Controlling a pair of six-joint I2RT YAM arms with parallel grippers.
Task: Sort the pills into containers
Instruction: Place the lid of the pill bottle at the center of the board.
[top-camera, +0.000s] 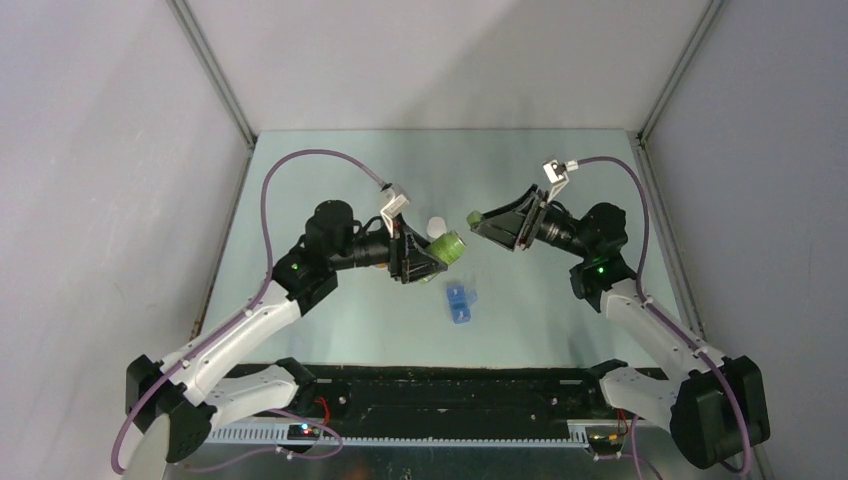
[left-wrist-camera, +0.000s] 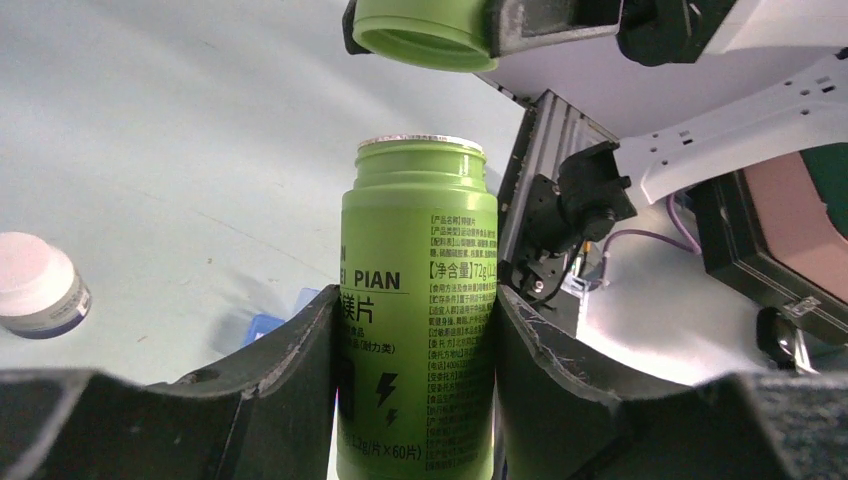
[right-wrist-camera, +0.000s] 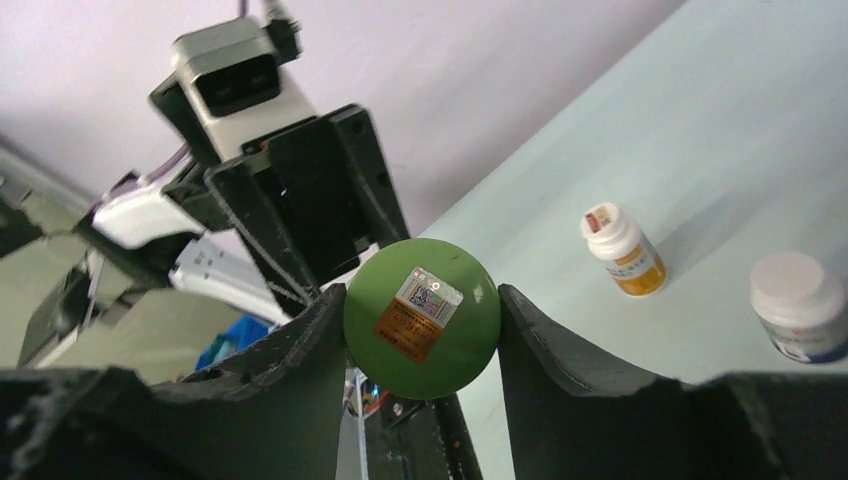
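Note:
My left gripper is shut on a green round bottle, held tilted by its body. The bottle has no cap, and a silvery foil edge shows at its mouth. My right gripper is shut on the green cap, gripped by its rim. It holds the cap just above and apart from the bottle's mouth. The containers are the compartments of a small translucent blue pill box, lying on the table below and between the two grippers. No pills are in view.
A white-capped bottle stands on the table just behind the left gripper. The right wrist view shows two bottles: a small one with an orange label and a wider white-capped one. Grey walls enclose the pale green table.

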